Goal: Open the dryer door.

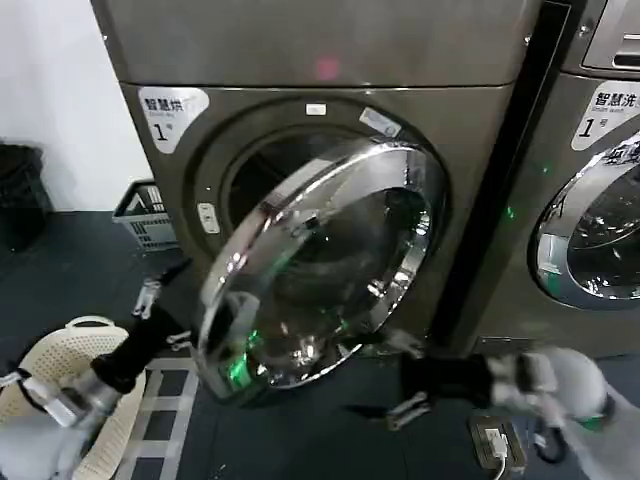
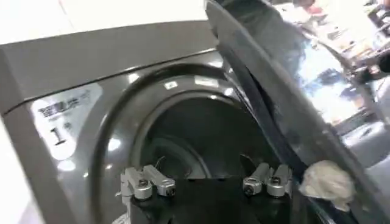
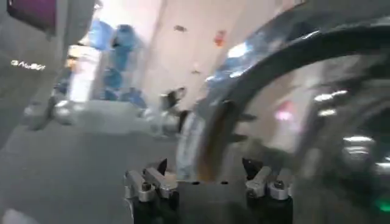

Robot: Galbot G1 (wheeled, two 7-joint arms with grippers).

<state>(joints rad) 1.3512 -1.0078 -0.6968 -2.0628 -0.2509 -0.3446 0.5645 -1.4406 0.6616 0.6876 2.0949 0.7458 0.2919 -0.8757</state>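
The dryer door (image 1: pixel 320 265), a chrome ring around dark domed glass, stands swung partly out from the bronze-grey machine (image 1: pixel 330 120), and the dark drum opening (image 1: pixel 265 165) shows behind it. My left gripper (image 1: pixel 165 318) is open, low beside the door's free edge and not touching it. In the left wrist view the left gripper (image 2: pixel 207 176) faces the drum opening (image 2: pixel 195 140), with the door (image 2: pixel 292 91) edge-on beside it. My right gripper (image 1: pixel 395 378) is open below the door's hinge side, holding nothing. In the right wrist view the right gripper (image 3: pixel 206 167) sits close to the door's ring (image 3: pixel 317 91).
A neighbouring machine (image 1: pixel 600 230) with its own chrome-ringed door stands to the right. A grey crate (image 1: pixel 145 215) and a black bin (image 1: pixel 20 190) stand at the left wall. A cream laundry basket (image 1: pixel 90 370) lies under my left arm. A power strip (image 1: pixel 495 440) lies on the floor.
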